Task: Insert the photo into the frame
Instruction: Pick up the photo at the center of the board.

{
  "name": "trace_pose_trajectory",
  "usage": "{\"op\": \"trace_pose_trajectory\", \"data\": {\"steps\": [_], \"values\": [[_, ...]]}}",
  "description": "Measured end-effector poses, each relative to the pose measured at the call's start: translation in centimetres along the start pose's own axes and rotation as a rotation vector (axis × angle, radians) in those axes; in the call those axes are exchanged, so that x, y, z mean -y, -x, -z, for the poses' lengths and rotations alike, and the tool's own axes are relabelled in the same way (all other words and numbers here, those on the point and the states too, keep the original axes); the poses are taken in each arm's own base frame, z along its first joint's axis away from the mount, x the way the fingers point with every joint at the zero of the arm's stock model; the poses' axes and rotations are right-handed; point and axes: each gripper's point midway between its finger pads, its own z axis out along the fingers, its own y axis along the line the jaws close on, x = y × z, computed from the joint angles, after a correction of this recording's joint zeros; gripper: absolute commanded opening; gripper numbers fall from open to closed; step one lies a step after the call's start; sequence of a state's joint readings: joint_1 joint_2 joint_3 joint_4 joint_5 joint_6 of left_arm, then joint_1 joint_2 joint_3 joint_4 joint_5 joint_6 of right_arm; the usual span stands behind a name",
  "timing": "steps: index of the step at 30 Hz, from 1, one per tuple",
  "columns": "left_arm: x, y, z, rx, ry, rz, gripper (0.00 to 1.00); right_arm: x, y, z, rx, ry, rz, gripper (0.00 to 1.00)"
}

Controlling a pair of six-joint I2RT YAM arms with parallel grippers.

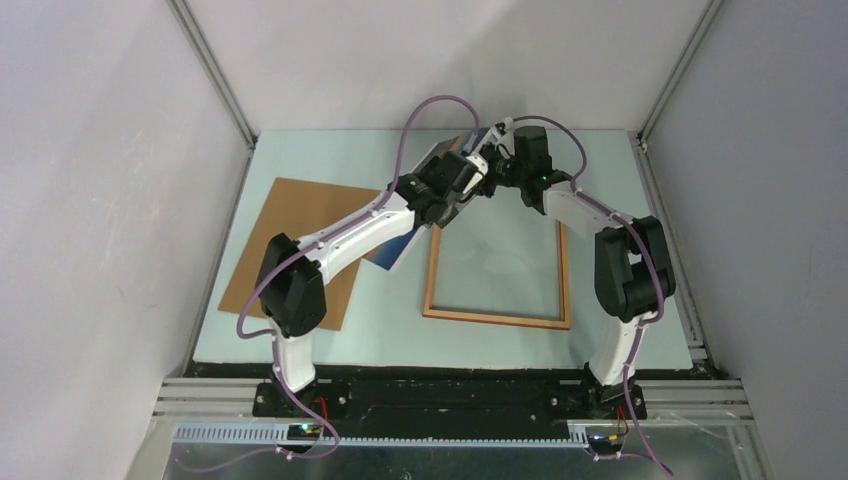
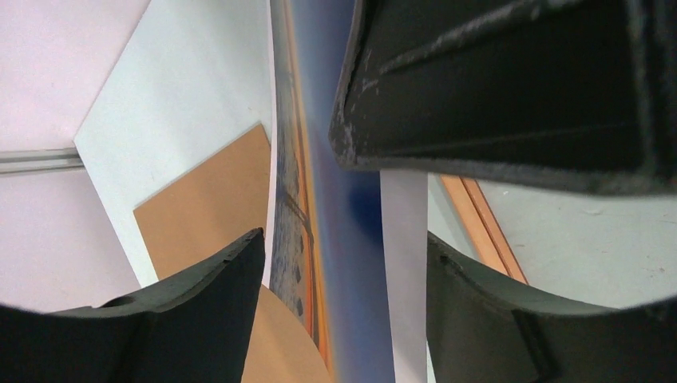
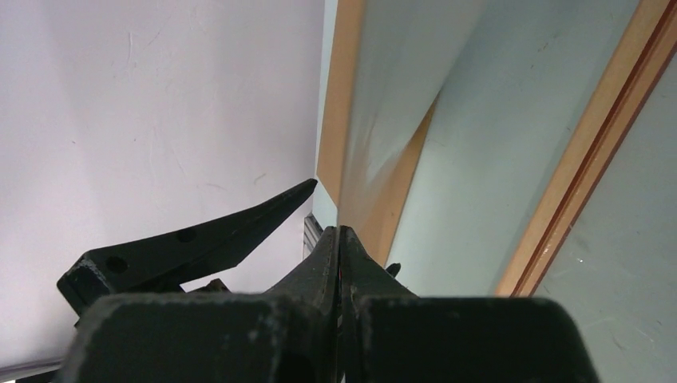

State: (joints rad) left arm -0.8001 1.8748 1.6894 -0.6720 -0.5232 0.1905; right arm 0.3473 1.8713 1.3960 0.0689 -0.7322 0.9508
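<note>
The photo point(image 1: 400, 252) hangs tilted above the table's far middle, its blue corner showing under my left arm. In the left wrist view the photo point(image 2: 343, 199) runs edge-on between the jaws, sunset side showing. My left gripper point(image 1: 455, 185) is open, and its fingers point(image 2: 199, 311) stand well apart on either side of the print. My right gripper point(image 1: 487, 172) is shut on the photo's upper edge, and the sheet point(image 3: 375, 136) rises from its closed tips point(image 3: 339, 235). The orange-brown frame point(image 1: 497, 318) lies flat on the table below and to the right.
A flat brown backing board point(image 1: 300, 220) lies on the table at the left, under my left arm; it also shows in the left wrist view point(image 2: 207, 207). White walls with metal rails close in the table on three sides. The frame's rail point(image 3: 575, 183) runs past my right gripper.
</note>
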Motion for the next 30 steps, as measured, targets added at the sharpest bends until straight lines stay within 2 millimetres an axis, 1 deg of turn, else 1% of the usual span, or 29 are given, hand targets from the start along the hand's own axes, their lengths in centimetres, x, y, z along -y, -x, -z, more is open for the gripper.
{"op": "trace_pose_trajectory", "data": {"steps": [1,6,9,23,27,28,29,30], "values": [[0.1,0.1,-0.1,0.001,0.001,-0.004,0.68,0.0,0.0,0.0,0.001,-0.003,0.001,0.00],[0.2,1.2,0.0,0.019,0.009,-0.025,0.60,0.3,-0.1,0.1,0.005,-0.013,0.003,0.00],[0.2,1.8,0.2,0.034,0.015,-0.030,0.52,0.4,-0.2,0.2,0.007,-0.016,0.002,0.00],[1.3,2.2,-0.5,0.031,0.002,-0.066,0.29,0.8,0.2,0.4,0.034,-0.037,0.010,0.00],[1.5,2.3,-0.5,0.034,-0.002,-0.070,0.17,0.8,0.3,0.5,0.044,-0.040,0.012,0.04],[1.5,2.4,-0.5,0.035,-0.002,-0.071,0.11,0.8,0.4,0.5,0.046,-0.043,0.011,0.06],[1.5,2.4,-0.5,0.035,-0.002,-0.071,0.08,0.8,0.4,0.6,0.050,-0.044,0.012,0.07],[1.5,2.4,-0.5,0.035,-0.002,-0.073,0.02,0.9,0.4,0.6,0.052,-0.047,0.011,0.10]]}}
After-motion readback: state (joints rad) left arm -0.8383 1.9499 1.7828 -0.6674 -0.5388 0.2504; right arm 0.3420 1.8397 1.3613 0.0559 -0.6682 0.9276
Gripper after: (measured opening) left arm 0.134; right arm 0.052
